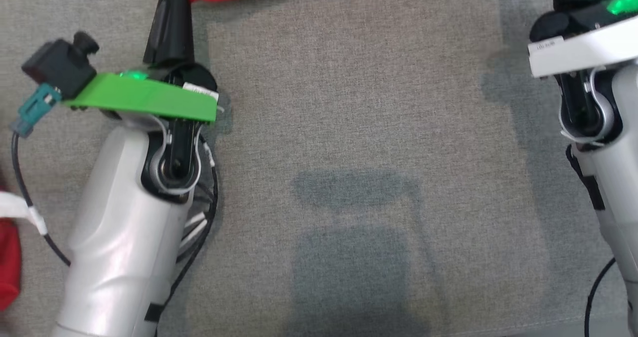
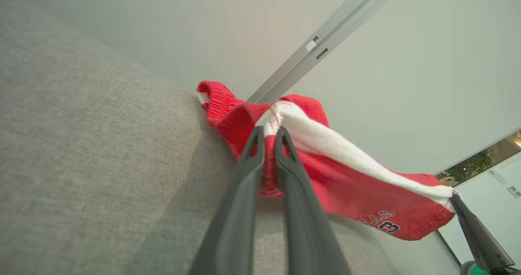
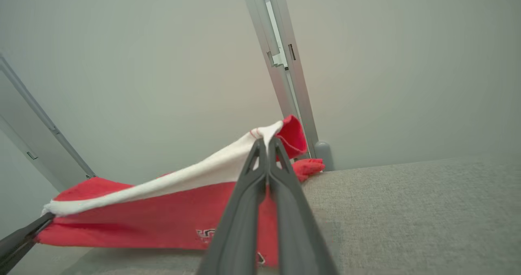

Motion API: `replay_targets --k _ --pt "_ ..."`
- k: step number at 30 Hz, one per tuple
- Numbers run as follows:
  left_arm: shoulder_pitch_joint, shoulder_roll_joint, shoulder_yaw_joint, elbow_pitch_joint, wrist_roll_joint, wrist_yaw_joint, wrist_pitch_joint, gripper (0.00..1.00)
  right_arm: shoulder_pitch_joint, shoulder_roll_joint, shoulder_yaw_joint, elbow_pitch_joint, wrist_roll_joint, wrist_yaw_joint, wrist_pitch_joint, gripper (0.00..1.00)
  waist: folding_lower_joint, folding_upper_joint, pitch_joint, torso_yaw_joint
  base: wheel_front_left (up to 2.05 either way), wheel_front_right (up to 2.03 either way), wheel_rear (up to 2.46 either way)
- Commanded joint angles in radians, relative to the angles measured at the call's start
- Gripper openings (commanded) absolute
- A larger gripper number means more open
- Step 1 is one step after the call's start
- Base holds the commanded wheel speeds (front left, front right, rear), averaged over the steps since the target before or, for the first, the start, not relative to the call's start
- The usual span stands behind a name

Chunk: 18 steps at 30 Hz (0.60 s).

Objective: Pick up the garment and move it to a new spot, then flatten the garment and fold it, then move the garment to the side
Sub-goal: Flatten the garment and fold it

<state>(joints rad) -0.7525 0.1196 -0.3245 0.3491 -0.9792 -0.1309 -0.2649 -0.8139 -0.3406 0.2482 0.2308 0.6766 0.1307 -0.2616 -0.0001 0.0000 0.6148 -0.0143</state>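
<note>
The red garment (image 2: 350,193) is stretched over the grey cushion (image 2: 101,165), pinched at its ends by the left gripper (image 2: 269,132) and right gripper (image 3: 267,142). An end could be tugged loose if pulled hard.

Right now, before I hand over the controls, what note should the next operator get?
Left gripper: shut on the garment, pinching one end of its white stripe.
Right gripper: shut on the stripe's other end.
Garment: red shorts stretched between both grippers, above the grey cushion; a bit of cloth touches the cushion near its far edge.
Done: pickup.
Left: lay it at the new spot, flatten, fold, move aside.
</note>
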Motion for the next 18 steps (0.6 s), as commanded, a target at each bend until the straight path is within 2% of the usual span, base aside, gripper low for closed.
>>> replay_targets --k 1,3,9,18 --pt "0.065 0.008 0.009 -0.027 0.006 0.001 0.002 0.00 0.055 -0.009 -0.022 -0.022 0.002 0.000 -0.004 0.00 0.0001 0.0000 -0.058 0.017 0.00 0.00 0.00" --pt "0.152 0.016 0.005 -0.063 0.026 0.001 0.002 0.00 0.141 -0.017 -0.029 -0.036 -0.003 0.000 -0.004 0.00 0.0001 0.0000 -0.110 0.020 0.00 0.00 0.00" --pt "0.414 0.010 -0.028 -0.125 -0.018 0.001 0.002 0.00 0.366 -0.029 -0.023 -0.060 0.013 0.000 -0.005 0.00 0.0001 0.0000 -0.272 0.012 0.00 0.00 0.00" --pt "0.779 -0.011 -0.031 -0.253 0.044 0.001 0.001 0.00 0.747 -0.030 -0.054 -0.175 0.019 -0.001 -0.005 0.00 0.0001 0.0000 -0.485 -0.006 0.00 0.00 0.00"
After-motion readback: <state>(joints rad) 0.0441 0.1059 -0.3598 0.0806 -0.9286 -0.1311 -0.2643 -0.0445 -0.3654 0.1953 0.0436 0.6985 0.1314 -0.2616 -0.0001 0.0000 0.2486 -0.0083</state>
